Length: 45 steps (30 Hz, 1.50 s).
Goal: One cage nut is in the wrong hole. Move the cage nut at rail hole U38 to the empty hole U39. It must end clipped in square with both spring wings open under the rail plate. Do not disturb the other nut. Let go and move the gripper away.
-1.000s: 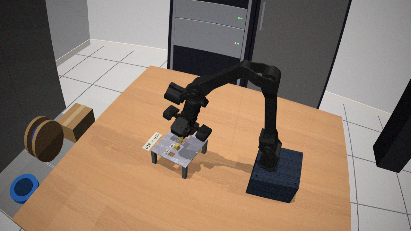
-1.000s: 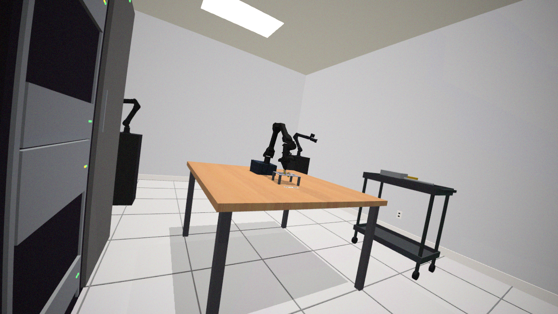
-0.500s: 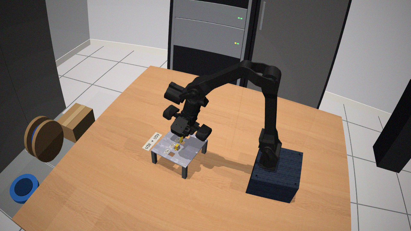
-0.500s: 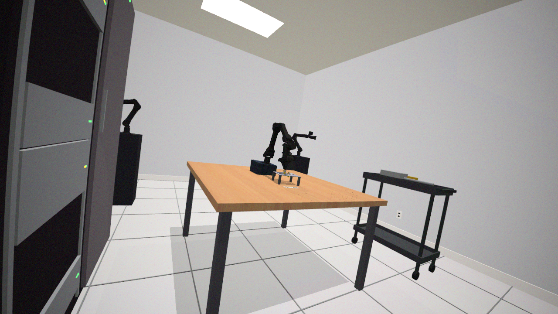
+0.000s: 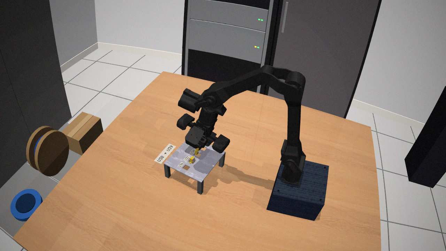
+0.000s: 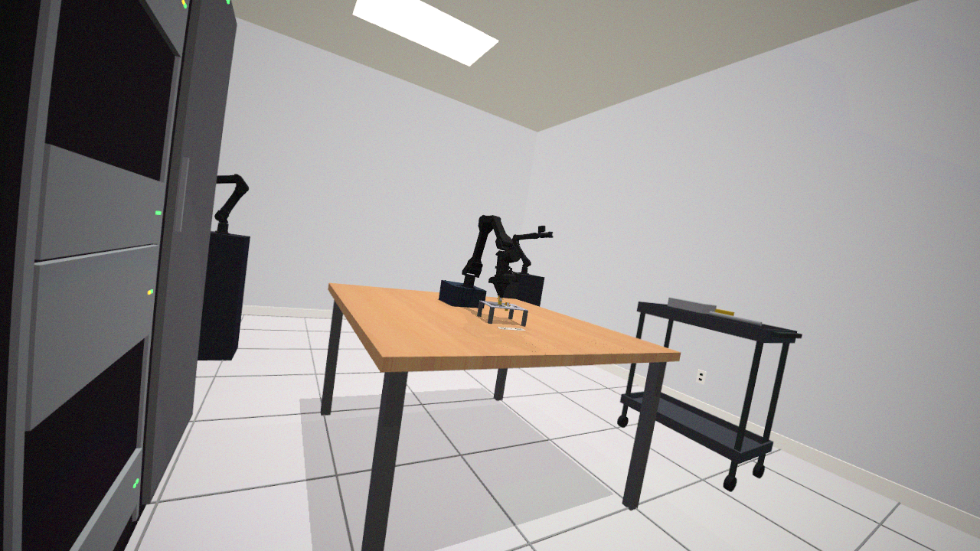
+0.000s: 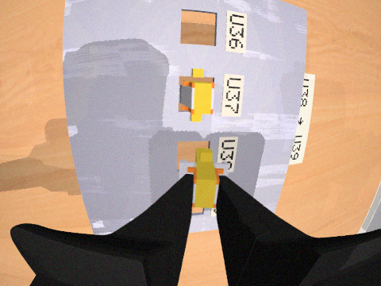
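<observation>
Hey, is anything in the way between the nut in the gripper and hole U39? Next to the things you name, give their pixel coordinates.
Nothing visible stands between the held nut [image 5: 196,152] [image 7: 205,184] and U39; the other nut [image 5: 192,159] [image 7: 202,98] sits away at U37. The gripper [image 7: 205,183] partly hides U39.

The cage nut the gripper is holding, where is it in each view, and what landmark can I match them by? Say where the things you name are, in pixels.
Top: the held cage nut [image 5: 196,151] [image 6: 500,301] [image 7: 205,187] is just below centre-left, under the gripper [image 5: 197,149] [image 6: 500,297] [image 7: 205,183].
Exterior: right of centre, slightly low, tiny above the rail plate.
Wrist: below centre, between the fingertips.
Shared landmark: the rail plate [image 5: 204,157] [image 6: 515,308] [image 7: 115,95].
</observation>
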{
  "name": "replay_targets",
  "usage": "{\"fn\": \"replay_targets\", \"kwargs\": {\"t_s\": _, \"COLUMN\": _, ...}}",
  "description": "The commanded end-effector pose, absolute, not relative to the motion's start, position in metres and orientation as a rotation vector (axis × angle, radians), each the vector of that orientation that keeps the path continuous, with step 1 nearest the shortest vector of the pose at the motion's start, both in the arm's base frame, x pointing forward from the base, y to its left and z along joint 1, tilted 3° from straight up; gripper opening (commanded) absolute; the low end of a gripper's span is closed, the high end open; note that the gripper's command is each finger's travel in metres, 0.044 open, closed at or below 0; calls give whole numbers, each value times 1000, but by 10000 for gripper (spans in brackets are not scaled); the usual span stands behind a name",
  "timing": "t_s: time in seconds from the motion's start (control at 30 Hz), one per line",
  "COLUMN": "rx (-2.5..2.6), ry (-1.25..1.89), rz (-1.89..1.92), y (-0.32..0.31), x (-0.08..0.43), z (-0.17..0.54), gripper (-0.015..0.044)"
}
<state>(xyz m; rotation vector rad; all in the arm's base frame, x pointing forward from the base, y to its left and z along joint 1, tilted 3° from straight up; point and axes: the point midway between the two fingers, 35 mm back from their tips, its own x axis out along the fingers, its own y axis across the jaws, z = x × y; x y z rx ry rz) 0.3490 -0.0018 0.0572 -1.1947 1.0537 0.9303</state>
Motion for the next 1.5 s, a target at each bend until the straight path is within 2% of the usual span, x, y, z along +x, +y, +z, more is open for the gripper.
{"fn": "replay_targets", "kwargs": {"t_s": 0.0, "rx": -1197, "ry": 1048, "rz": 933, "y": -1, "x": 349, "z": 59, "gripper": 35}}
{"fn": "replay_targets", "kwargs": {"t_s": 1.47, "rx": -1196, "ry": 1047, "rz": 933, "y": -2, "x": 349, "z": 64, "gripper": 35}}
